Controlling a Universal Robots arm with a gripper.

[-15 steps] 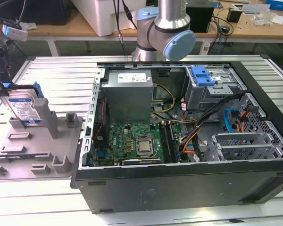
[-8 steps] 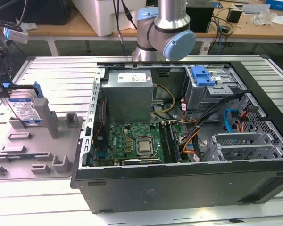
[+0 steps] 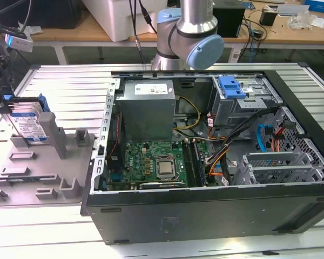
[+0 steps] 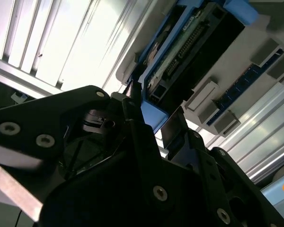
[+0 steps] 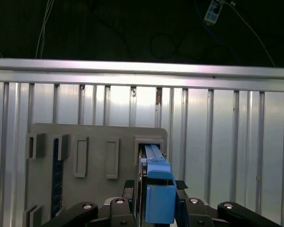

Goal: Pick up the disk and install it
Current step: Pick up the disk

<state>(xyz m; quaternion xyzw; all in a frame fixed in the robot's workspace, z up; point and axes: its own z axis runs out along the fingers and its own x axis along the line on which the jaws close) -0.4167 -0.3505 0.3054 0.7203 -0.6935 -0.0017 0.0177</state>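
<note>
Blue-framed disk (image 3: 29, 125) stands on edge in the grey holder (image 3: 48, 164), at nine o'clock from the case (image 3: 205, 221) in the exterior view. I see my gripper (image 5: 155, 187) part open, its fingers at the disk's two sides.

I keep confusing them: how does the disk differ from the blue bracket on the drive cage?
The disk stands on edge in the grey holder outside the computer case; the blue bracket lies atop the drive cage inside it. The disk carries a label; the bracket is plain. Both have blue plastic.
</note>
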